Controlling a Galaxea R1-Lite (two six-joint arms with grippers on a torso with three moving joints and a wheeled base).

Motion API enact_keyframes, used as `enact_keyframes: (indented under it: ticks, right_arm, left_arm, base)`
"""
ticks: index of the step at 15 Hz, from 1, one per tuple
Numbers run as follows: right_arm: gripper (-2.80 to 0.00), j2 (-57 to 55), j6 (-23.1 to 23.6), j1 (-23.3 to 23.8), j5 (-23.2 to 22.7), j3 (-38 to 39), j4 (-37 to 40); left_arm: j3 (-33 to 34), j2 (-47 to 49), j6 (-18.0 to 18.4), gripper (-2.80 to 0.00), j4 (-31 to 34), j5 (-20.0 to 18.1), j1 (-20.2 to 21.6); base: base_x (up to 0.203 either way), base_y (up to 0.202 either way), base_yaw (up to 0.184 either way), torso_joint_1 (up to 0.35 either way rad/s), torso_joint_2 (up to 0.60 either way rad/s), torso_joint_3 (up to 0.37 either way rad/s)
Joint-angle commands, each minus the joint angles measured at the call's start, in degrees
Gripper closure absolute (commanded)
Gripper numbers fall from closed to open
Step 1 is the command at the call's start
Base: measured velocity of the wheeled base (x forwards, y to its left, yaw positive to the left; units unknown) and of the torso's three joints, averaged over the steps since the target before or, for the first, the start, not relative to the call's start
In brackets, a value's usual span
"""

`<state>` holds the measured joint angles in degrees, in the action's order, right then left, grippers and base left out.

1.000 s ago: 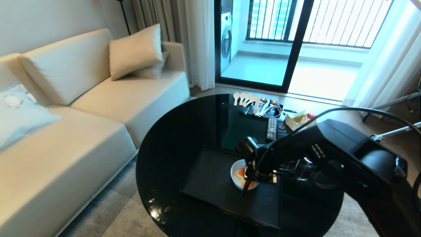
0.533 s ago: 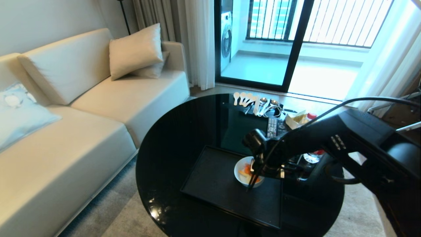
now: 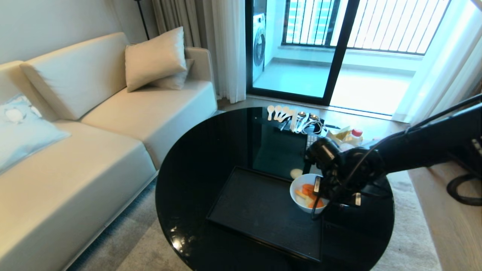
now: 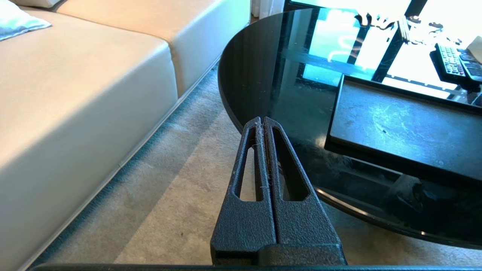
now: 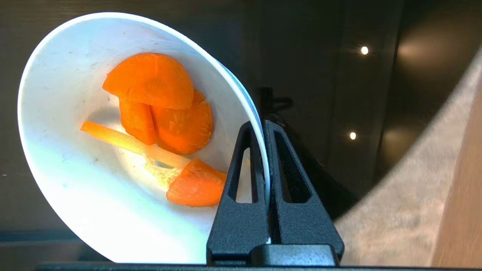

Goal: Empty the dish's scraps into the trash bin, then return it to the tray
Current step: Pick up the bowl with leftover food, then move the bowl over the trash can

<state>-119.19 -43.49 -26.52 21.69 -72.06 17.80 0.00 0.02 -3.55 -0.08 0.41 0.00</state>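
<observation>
Since a second ago the dish has travelled with the right gripper from the middle of the tray toward the tray's right rim, and it now hangs lifted over that edge, the arm drawn back to the right. That suggests the carry toward the trash bin has begun, though no bin shows in any view, so where it stands cannot be told. Nearest the wrist, the right gripper's fingers are pressed together on the dish's near wall, one inside and one outside, and the dish tips slightly. The scraps, orange slices and a pale yellow strip, lie together against its bottom, none spilled. Beyond the dish the tray is bare, so there is plenty of room to set the dish back. Past the tray's far edge lie the remote controls, white spoons and a small bottle, all well apart from the dish. The round table's right edge is close by, with carpet beyond. The left gripper hangs parked off the table's near-left edge, its fingers shut on nothing.
</observation>
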Motion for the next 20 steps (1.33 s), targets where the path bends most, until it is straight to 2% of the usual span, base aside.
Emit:
enact_keyframes:
  ticks: [1,8,11,14,20]
  right_arm:
    - [0.0,7.7,-0.8,0.8,0.1,5.2,0.0]
    - [0.0,25.3,-2.3,4.7,0.2,19.1,0.8]
    - [0.0,31.9,-2.5,7.7,0.5,25.5,0.8]
    - [0.0,36.5,-2.5,12.3,0.5,30.7,0.9]
    - [0.0,42.2,-2.5,16.7,0.5,39.1,0.9]
  left_arm:
    - [0.0,0.0,-0.1,0.0,0.0,0.0,0.0]
    - [0.0,0.0,-0.1,0.0,0.0,0.0,0.0]
    - [0.0,0.0,-0.1,0.0,0.0,0.0,0.0]
    - [0.0,0.0,-0.1,0.0,0.0,0.0,0.0]
    - [0.0,0.0,-0.1,0.0,0.0,0.0,0.0]
  base:
    - [0.0,0.0,0.0,0.0,0.0,0.0]
    - [0.0,0.0,0.0,0.0,0.0,0.0]
    - [0.0,0.0,0.0,0.0,0.0,0.0]
    - [0.0,0.0,0.0,0.0,0.0,0.0]
    - [0.0,0.0,0.0,0.0,0.0,0.0]
